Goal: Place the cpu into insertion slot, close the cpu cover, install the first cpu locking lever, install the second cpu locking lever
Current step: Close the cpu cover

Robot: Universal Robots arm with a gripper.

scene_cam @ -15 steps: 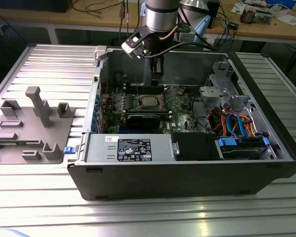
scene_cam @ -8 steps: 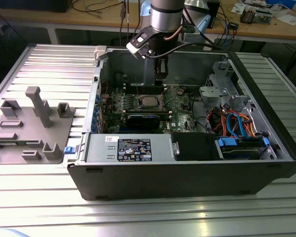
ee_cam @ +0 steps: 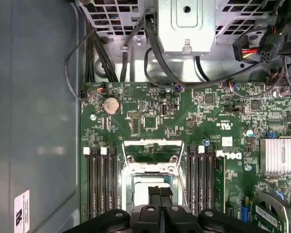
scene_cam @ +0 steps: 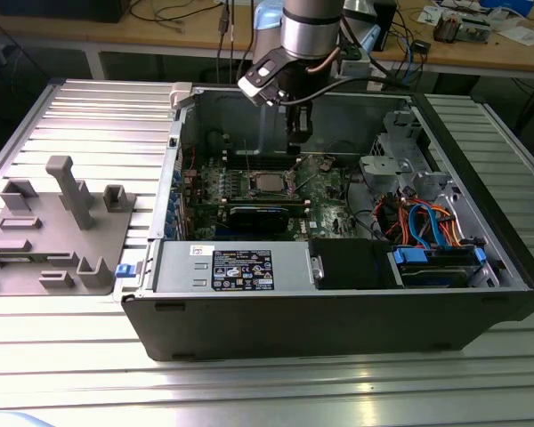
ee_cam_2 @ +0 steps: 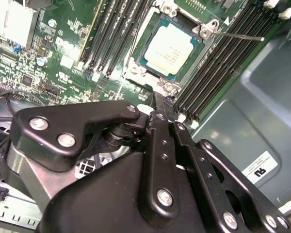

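- The pincer [ee_cam_2: 158,103]: fingers pressed together, nothing between them, poised just beside the insertion slot [ee_cam_2: 203,33].
- The cpu [ee_cam_2: 172,48]: seated flat in the slot, silvery top exposed.

The cpu [ee_cam_2: 172,48] seated in the insertion slot [ee_cam_2: 137,73]
Silvery square chip lying flat in the metal-rimmed socket — the cpu cover [ee_cam: 148,144], a thin frame, hinged open beside it.

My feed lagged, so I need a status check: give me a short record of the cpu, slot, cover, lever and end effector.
cpu: seated in the insertion slot, metal top up
cpu cover: open, swung clear of the cpu
locking lever: thin rod, unlatched, sticking out from the slot
end effector: shut, empty, hovering close above the slot's edge
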